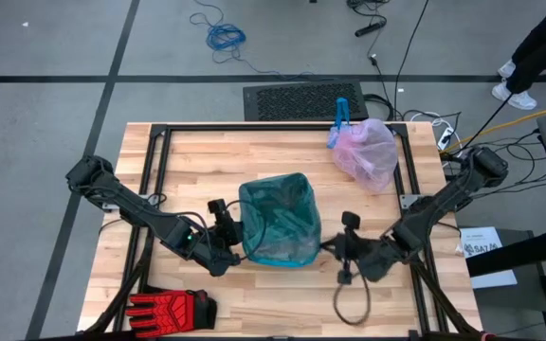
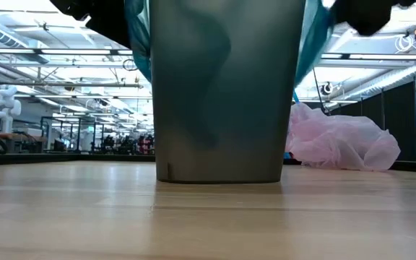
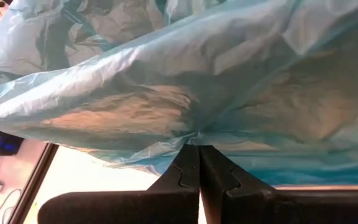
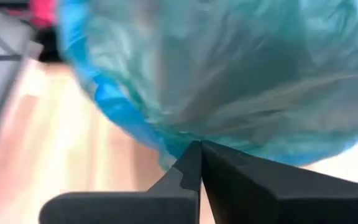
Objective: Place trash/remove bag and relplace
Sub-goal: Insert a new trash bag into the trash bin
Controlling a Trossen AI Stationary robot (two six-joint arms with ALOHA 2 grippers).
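Your left gripper (image 3: 199,149) and right gripper (image 4: 199,144) each pinch the teal bag's (image 1: 278,220) rim over the bin (image 2: 219,94); pull unevenly and the thin plastic could tear or slip off.

- Your left arm reaches in from the bench's left edge, elbow bent, forearm angled toward the middle.
- Your left gripper (image 1: 227,230) is raised near the centre of the bench, pointing toward the right arm; its fingers (image 3: 188,171) are pressed together, tips pinching a fold of the teal bag (image 1: 278,220).
- Your right arm comes in from the right edge, mirrored, forearm sloping down toward the centre.
- Your right gripper (image 1: 335,247) faces the left one from the opposite side, its fingers (image 4: 191,168) closed tip to tip on the same bag's edge.
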